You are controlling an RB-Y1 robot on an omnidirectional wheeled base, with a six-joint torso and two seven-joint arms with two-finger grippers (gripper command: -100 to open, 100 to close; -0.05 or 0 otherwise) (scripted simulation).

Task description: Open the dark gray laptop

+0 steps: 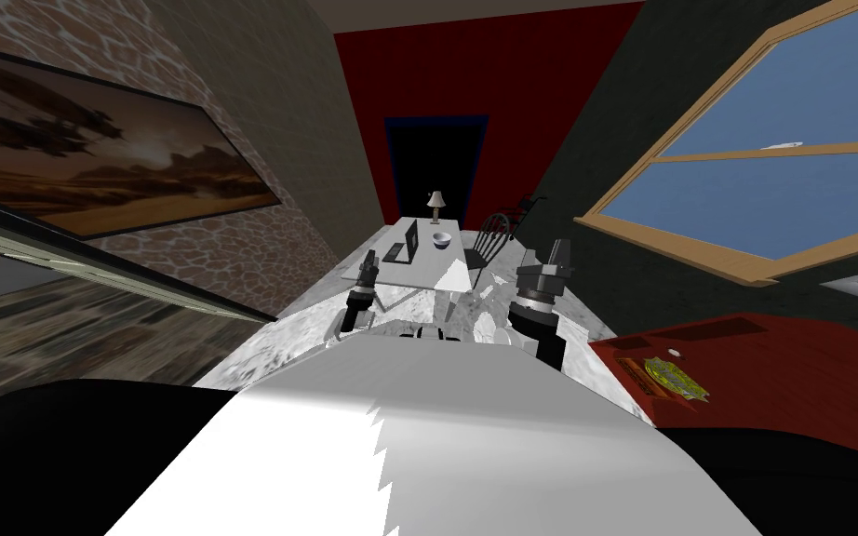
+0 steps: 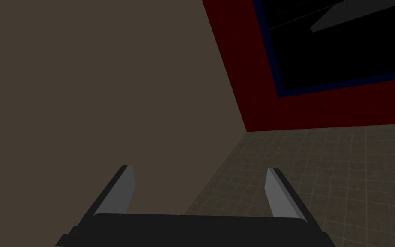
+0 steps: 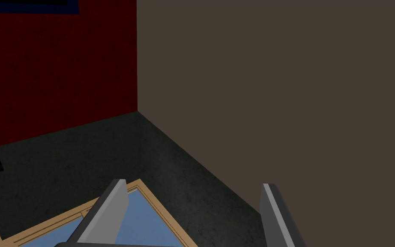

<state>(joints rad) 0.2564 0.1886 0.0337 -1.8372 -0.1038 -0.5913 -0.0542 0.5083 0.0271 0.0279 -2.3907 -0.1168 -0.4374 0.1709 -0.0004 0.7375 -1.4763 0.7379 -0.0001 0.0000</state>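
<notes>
The dark laptop [image 1: 402, 249] lies far ahead on a white table [image 1: 432, 272], on the table's left side. It is small at this distance; a dark upright part seems to rise from a flat base. My left gripper [image 1: 368, 263] is raised in front of my chest, well short of the table, and in the left wrist view its fingers [image 2: 124, 188] stand wide apart, with nothing between them. My right gripper [image 1: 559, 253] is held up on the other side, open and empty too, as its fingers [image 3: 111, 210] show.
A white bowl [image 1: 442, 240] and a small lamp [image 1: 435, 205] share the table. A dark chair [image 1: 492, 238] stands at its right side. A red cabinet [image 1: 744, 358] is close on my right. Pale marbled floor [image 1: 306, 316] leads to the table. A black doorway [image 1: 434, 167] lies beyond.
</notes>
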